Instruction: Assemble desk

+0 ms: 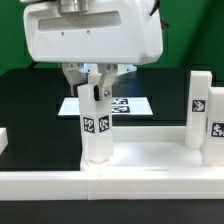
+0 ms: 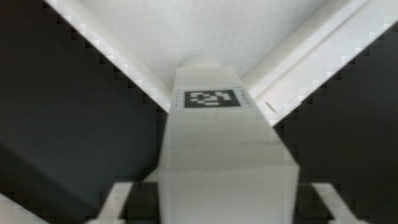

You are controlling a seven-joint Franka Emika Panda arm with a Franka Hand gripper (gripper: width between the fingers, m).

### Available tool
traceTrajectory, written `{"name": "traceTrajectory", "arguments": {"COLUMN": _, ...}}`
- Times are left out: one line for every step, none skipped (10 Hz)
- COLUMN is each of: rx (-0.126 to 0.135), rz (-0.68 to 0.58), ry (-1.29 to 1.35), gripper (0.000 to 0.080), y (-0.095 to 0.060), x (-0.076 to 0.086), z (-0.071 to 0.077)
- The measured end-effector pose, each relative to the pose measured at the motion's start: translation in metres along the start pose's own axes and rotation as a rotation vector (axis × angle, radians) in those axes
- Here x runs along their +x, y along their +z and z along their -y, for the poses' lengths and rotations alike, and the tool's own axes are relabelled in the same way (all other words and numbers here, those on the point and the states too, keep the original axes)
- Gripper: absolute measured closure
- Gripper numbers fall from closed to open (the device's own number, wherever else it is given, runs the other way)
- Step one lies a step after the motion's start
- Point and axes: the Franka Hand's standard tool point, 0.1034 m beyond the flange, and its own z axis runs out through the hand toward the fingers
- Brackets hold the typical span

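Leg [image 1: 96, 125]: a white square post standing upright near the middle of the exterior view, its foot on or at the white slab [image 1: 140, 160]. It carries a black-and-white tag on the face toward the camera, low on the upper half, and another tag beside it at the same height on the adjacent face.
Leg, wrist view: the same post [image 2: 217, 150] fills the centre, running away from the camera, with a small tag on a side face near its far end (the pattern is blurred).
Gripper [image 1: 97, 88]: narrow, its two fingers closed on the top part of the leg, one on each side. The large white housing of the arm sits straight above.
Fingers, wrist view: pale strips [image 2: 118, 203] at the leg's two sides, pressed against it.
Slab: white plastic, lying flat across the front of the exterior view, with a raised rim along its near edge; in the wrist view its white surface [image 2: 196, 30] lies beyond the leg's end, bounded by two rims.
Other legs: two more white tagged posts [image 1: 200, 105] and [image 1: 216, 135] stand at the exterior view's right, well apart from the held leg.
Marker board [image 1: 125, 104]: flat white sheet with black tags, lying on the black tabletop [image 1: 30, 110] behind the leg.
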Motion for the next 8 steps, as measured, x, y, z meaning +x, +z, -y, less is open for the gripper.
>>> {"name": "traceTrajectory", "arguments": {"rx": -0.021, "rz": -0.025, "ry": 0.169, "gripper": 0.0511, "y": 0.0008, "x": -0.0014, "z": 0.0038}}
{"name": "traceTrajectory", "arguments": {"rx": -0.027, "rz": -0.03, "ry": 0.333, "gripper": 0.0511, "y": 0.0005, "x": -0.0013, "z": 0.0031}}
{"name": "traceTrajectory", "arguments": {"rx": -0.028, "rz": -0.009, "ry": 0.537, "gripper": 0.0511, "y": 0.0, "x": -0.0018, "z": 0.003}}
{"name": "traceTrajectory", "arguments": {"rx": -0.012, "rz": 0.026, "ry": 0.768, "gripper": 0.0511, "y": 0.0001, "x": -0.0039, "z": 0.0044}}
{"name": "traceTrajectory", "arguments": {"rx": 0.017, "rz": 0.051, "ry": 0.94, "gripper": 0.051, "y": 0.0012, "x": -0.0042, "z": 0.0052}}
{"name": "traceTrajectory", "arguments": {"rx": 0.055, "rz": 0.074, "ry": 1.11, "gripper": 0.0508, "y": 0.0024, "x": -0.0037, "z": 0.0044}}
{"name": "traceTrajectory", "arguments": {"rx": 0.058, "rz": 0.08, "ry": 1.132, "gripper": 0.0508, "y": 0.0024, "x": -0.0033, "z": 0.0024}}
{"name": "traceTrajectory", "arguments": {"rx": 0.057, "rz": 0.079, "ry": 1.151, "gripper": 0.043, "y": 0.0029, "x": -0.0038, "z": 0.0029}}
